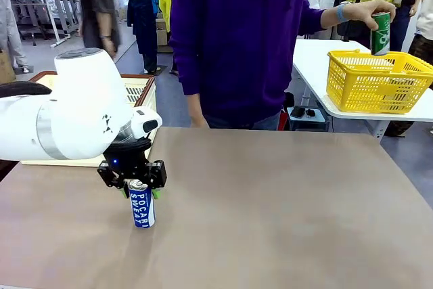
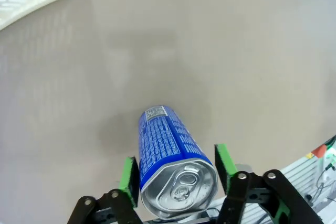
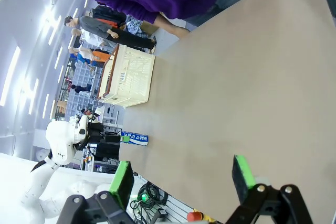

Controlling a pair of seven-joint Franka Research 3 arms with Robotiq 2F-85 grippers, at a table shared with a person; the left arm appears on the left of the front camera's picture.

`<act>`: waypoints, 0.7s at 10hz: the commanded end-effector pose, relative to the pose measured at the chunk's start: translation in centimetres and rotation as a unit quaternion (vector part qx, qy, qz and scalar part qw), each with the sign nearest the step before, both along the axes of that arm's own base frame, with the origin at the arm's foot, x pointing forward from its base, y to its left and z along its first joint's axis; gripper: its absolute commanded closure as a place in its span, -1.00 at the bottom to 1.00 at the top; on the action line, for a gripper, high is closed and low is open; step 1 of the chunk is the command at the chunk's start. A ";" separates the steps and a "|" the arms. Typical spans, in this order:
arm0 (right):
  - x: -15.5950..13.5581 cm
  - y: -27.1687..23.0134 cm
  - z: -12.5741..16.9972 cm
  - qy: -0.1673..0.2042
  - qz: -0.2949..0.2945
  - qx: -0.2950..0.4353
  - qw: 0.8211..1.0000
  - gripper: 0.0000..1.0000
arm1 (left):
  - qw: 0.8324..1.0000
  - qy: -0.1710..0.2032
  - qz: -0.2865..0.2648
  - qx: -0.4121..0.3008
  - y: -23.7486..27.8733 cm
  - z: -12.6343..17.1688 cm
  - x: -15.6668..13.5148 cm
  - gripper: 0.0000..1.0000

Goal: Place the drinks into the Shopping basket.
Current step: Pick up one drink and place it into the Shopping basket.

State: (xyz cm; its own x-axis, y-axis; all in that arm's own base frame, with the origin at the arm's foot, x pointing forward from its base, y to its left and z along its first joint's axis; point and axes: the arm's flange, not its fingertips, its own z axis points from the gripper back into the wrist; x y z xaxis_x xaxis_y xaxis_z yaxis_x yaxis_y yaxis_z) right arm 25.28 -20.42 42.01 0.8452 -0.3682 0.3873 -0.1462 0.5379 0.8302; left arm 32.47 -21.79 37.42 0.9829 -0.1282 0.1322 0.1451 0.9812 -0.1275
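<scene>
A blue can marked "SWEAT" [image 1: 142, 209] stands upright on the brown table [image 1: 284, 208], left of centre. My left gripper [image 1: 140, 191] comes straight down over its top, green pads pressed against both sides of the can [image 2: 163, 140], so it is shut on it. A person at the far side holds a green can [image 1: 381, 32] in one hand above a yellow basket. The cream Shopping basket [image 1: 139, 89] sits at the table's far left, partly hidden by my left arm; the right wrist view shows it [image 3: 131, 74] too. My right gripper [image 3: 181, 174] is open over bare table.
The yellow mesh basket [image 1: 375, 82] rests on a white side table at the far right. The person in a purple top stands against the table's far edge. Other people stand behind.
</scene>
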 end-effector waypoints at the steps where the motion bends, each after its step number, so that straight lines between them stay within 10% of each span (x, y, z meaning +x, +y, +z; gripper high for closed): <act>1: 0.2 -0.3 0.1 -0.019 0.003 0.005 1.000 -1.00 | 1.000 0.005 0.005 0.014 -0.1 -0.6 0.1 1.00; 4: 0.2 -0.3 0.1 -0.019 0.003 0.005 1.000 -1.00 | 1.000 0.004 0.010 0.015 0.1 -0.3 0.2 1.00; 7: 0.2 -0.3 0.1 -0.019 0.003 0.005 1.000 -1.00 | 0.998 -0.054 -0.004 -0.011 2.6 8.3 -1.3 1.00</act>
